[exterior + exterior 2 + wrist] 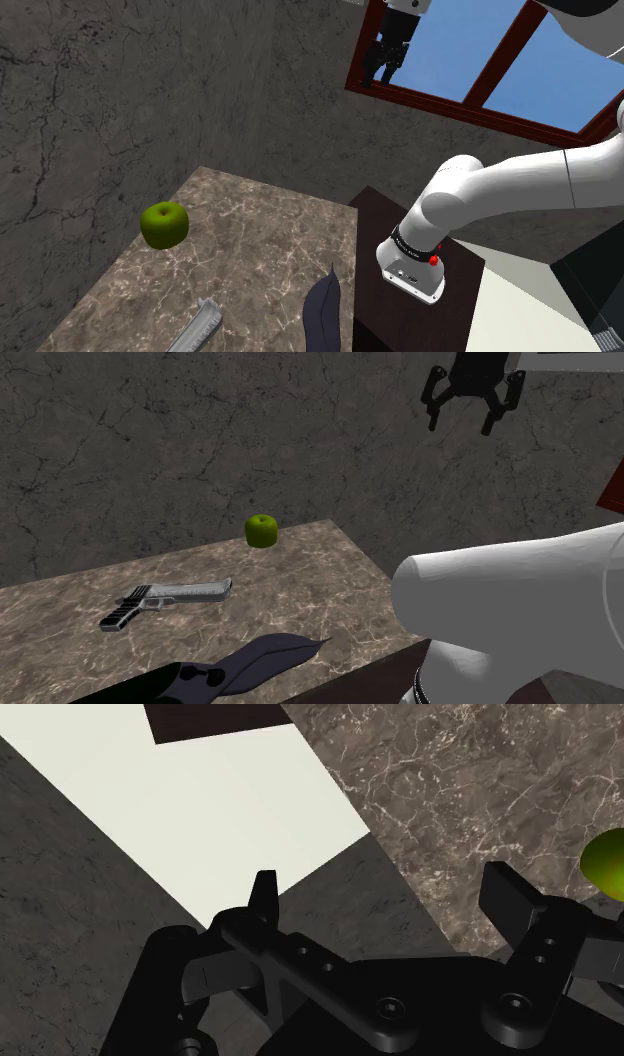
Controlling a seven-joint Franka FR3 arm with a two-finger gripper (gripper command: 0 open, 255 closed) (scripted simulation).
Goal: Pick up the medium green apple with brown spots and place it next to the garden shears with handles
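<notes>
Second exterior view: the hand [462,420] hangs high before the grey stone wall [150,452], fingers apart, holding nothing. Well below, the green apple [262,531] sits near the far edge of the marbled surface [320,587], apart from a grey pistol-shaped object [165,599] and the dark shears [255,660] lying nearer the arm [500,602]

We log 1 pistol [165,600], grey slide and black grip, lying flat on the table [320,567]. Muzzle points toward the second exterior view's right, grip toward its left. In the shoulder view the pistol [200,328] sits at the bottom edge, cut by the frame. The table [260,240] top is brown marbled stone with pale veins. Behind it stands a dark grey cracked wall [110,90]. There is 1 window [445,55], red-brown frame, blue beyond, at the shoulder view's upper right. In the wrist view we see pale cream floor [200,814] beside the table [480,774].
</notes>
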